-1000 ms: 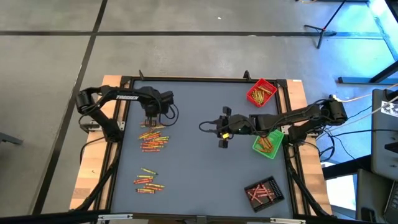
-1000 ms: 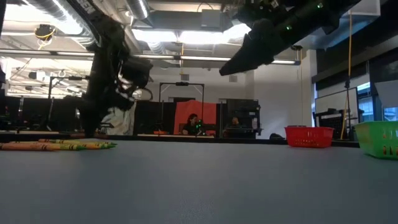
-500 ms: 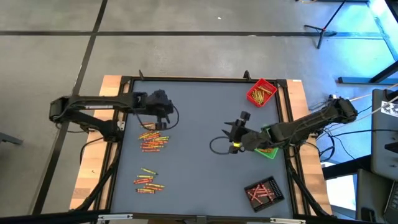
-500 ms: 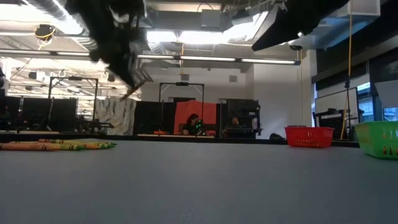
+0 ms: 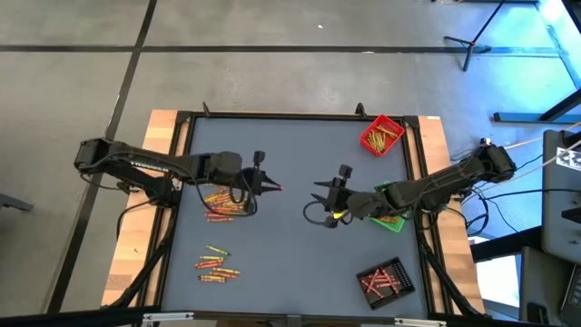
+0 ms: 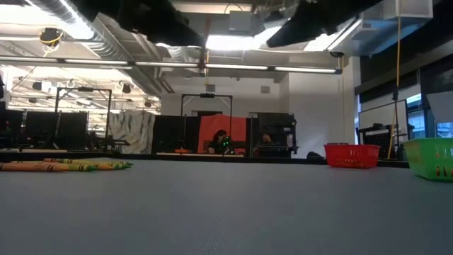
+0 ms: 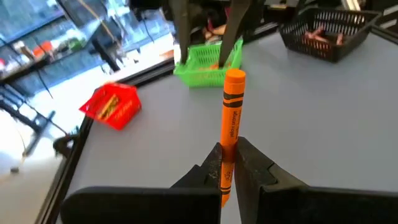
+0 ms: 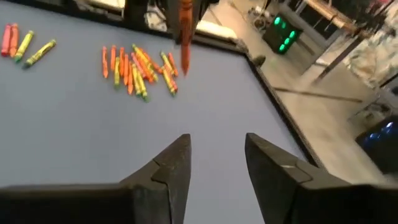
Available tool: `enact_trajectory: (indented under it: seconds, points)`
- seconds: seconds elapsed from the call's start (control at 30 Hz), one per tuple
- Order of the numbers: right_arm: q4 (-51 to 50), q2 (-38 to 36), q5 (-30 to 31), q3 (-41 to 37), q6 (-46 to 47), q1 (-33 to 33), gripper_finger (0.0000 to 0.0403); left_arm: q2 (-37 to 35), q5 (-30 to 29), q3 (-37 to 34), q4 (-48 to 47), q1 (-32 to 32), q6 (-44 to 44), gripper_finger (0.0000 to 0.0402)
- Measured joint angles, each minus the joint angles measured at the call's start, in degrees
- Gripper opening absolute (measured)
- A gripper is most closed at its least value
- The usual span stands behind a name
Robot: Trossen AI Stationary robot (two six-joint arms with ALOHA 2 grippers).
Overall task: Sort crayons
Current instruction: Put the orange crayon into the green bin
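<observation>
An orange crayon (image 7: 231,118) sticks out of my left gripper (image 7: 229,163), which is shut on it above the table's middle left (image 5: 270,184). Opposite it, my right gripper (image 8: 217,155) hangs open over the table's middle (image 5: 320,200) with nothing between its fingers; the held crayon (image 8: 185,37) shows ahead of it. Loose crayons lie flat in a pile (image 5: 222,202) below my left arm and in a smaller group (image 5: 216,263) nearer the front edge. In the low view the crayons (image 6: 64,166) lie at the left. My left gripper pinches the orange crayon's middle between its two fingers. The fingers lie almost level and point toward the table's right. The crayon stands upright across the fingertips, lifted clear of the table.
A red tray (image 5: 381,134) with crayons stands at the far right. A green tray (image 5: 392,211) lies partly under my right arm, and a black tray (image 5: 386,280) sits at the near right. Grey table shows between the two grippers.
My left gripper has risen from the crayon pile with the orange crayon, swung toward the table's middle and tipped from pointing down to nearly level. My right gripper has shifted a little toward the near edge and rolled.
</observation>
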Motion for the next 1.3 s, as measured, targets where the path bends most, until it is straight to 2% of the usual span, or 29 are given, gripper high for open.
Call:
enact_trajectory:
  seconds: [0.13, 0.33, 0.5, 0.77, 0.87, 1.0, 1.03, 1.17, 1.3]
  points:
    - [10.8, 3.7, -6.7, 0.0, -6.0, -1.8, 0.0149, 4.3, -1.3, -1.3, 6.7, -1.5, 0.8, 0.0005]
    - [23.7, 9.3, -7.0, 0.0, -13.7, -2.1, 0.0149, 9.1, -2.2, -1.4, 14.7, -3.1, 0.9, 0.0005]
    - [25.9, 11.0, -7.7, 0.0, -14.8, -2.1, 0.0149, 9.3, -2.1, -1.4, 16.5, -3.9, 1.0, 0.0005]
    - [30.5, 11.3, -15.5, 0.0, -13.9, -3.5, 0.0142, 9.3, -2.0, -1.4, 17.4, -5.0, 2.9, 0.0005]
    - [30.2, 11.3, -20.0, 0.0, -12.9, -4.6, 0.0106, 9.3, -2.2, -1.4, 17.4, -5.6, 3.9, 0.0005]
    - [29.3, 11.3, -20.8, 0.0, -13.1, -4.9, 0.0025, 9.3, -2.2, -1.4, 17.2, -5.8, 3.8, 0.0005]
    - [29.2, 11.3, -20.8, 0.0, -13.4, -5.0, 0.0016, 9.3, -2.2, -1.4, 17.1, -5.8, 3.5, 0.0005]
    - [29.5, 11.3, -20.6, 0.0, -14.2, -4.9, 0.0034, 9.3, -2.5, -1.4, 17.2, -5.8, 3.7, 0.0009]
    - [28.9, 10.9, -18.1, 0.0, -14.8, -5.0, 0.0034, 9.2, -4.4, -1.4, 17.3, -5.7, 3.0, 0.0042]
